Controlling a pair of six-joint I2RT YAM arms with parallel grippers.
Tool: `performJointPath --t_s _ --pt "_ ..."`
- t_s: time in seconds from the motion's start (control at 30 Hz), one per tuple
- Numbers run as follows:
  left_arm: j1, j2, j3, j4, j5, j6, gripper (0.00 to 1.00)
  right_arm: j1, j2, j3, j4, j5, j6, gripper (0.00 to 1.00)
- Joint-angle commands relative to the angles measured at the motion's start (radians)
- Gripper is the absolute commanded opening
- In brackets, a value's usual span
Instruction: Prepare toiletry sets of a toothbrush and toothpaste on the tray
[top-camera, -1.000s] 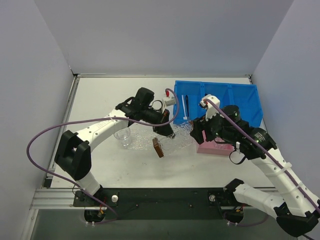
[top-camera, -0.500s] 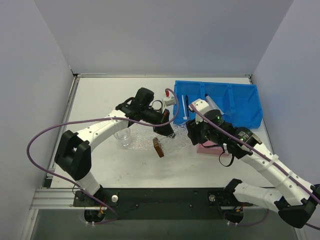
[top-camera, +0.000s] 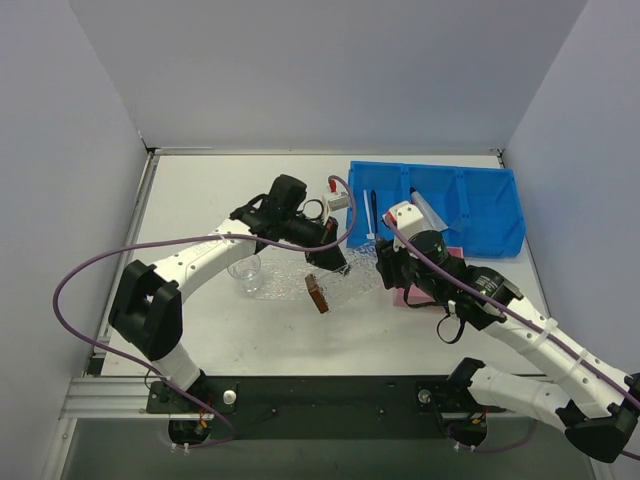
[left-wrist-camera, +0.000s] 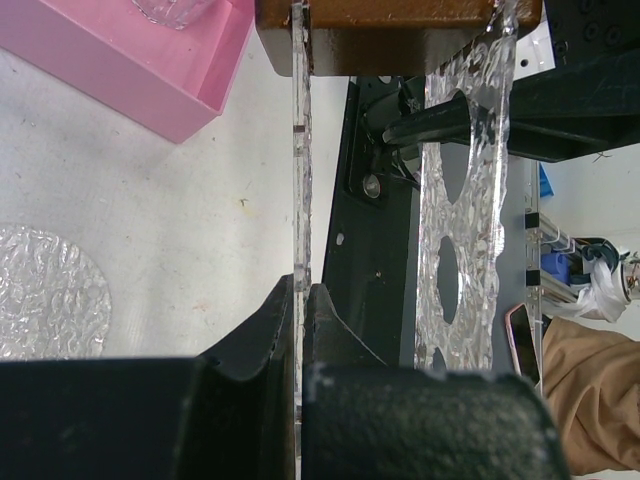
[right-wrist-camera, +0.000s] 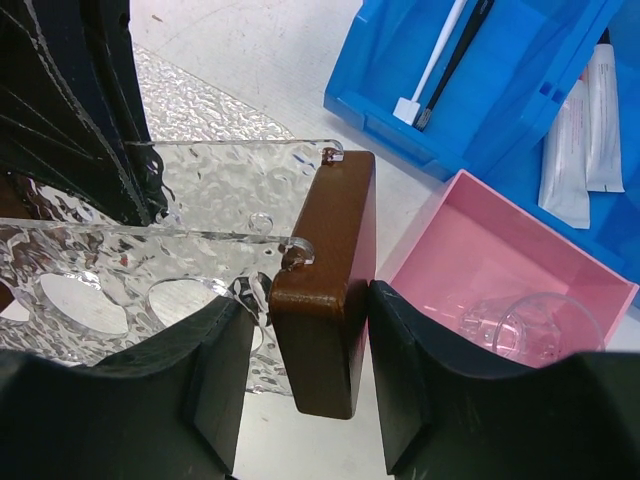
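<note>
My left gripper (left-wrist-camera: 303, 290) was pressed tight on one thin wall of the clear bumpy plastic rack with round holes (right-wrist-camera: 220, 185). My right gripper (right-wrist-camera: 312, 310) had a finger on each side of the rack's brown end block (right-wrist-camera: 325, 270). They were very close, but I could not tell if they squeezed it. The flat clear bumpy tray (right-wrist-camera: 205, 100) lay on the white tabletop (right-wrist-camera: 260, 40) under the rack. The thin black toothbrush (right-wrist-camera: 455, 60) and the thin white toothbrush (right-wrist-camera: 432, 62) lay side by side in the blue plastic bin (right-wrist-camera: 380, 115). The two silvery toothpaste tubes (right-wrist-camera: 568, 150) lay in its next part.
</note>
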Motion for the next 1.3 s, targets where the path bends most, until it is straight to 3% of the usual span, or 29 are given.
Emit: performJointPath --t_s 0.0,0.1,0.13,0.23,0.33,0.67,0.97,1.07,1.2,1.27 --pt "0.0 -0.024 0.02 0.042 0.035 0.025 0.0 0.009 -0.021 -0.006 0.074 0.036 0.048 0.0" --pt "0.0 -0.024 0.025 0.023 0.0 0.037 0.13 0.01 -0.015 -0.009 0.074 0.022 0.078 0.0" --pt "0.0 -0.024 0.026 0.02 -0.02 0.04 0.26 0.009 -0.013 -0.012 0.074 0.021 0.089 0.0" --pt "0.0 -0.034 0.022 0.014 -0.06 0.048 0.45 0.009 -0.013 -0.029 0.088 0.018 0.117 0.0" --pt "0.002 -0.044 0.022 0.008 -0.106 0.057 0.52 0.007 -0.01 -0.048 0.091 0.037 0.13 0.0" --pt "0.051 -0.101 -0.012 0.054 -0.264 0.025 0.58 -0.004 -0.004 -0.075 0.051 0.077 0.169 0.0" --pt "0.08 -0.254 -0.11 0.209 -0.405 -0.019 0.63 -0.048 0.024 -0.098 0.046 0.06 0.204 0.0" --pt "0.072 -0.311 -0.135 0.224 -0.532 -0.036 0.63 -0.053 0.033 -0.095 0.053 0.064 0.229 0.0" --pt "0.017 -0.377 -0.161 0.159 -0.854 -0.122 0.63 -0.053 0.039 -0.097 0.083 0.085 0.281 0.0" --pt "-0.058 -0.419 -0.197 0.143 -0.945 -0.165 0.63 -0.053 0.05 -0.103 0.115 0.088 0.307 0.0"
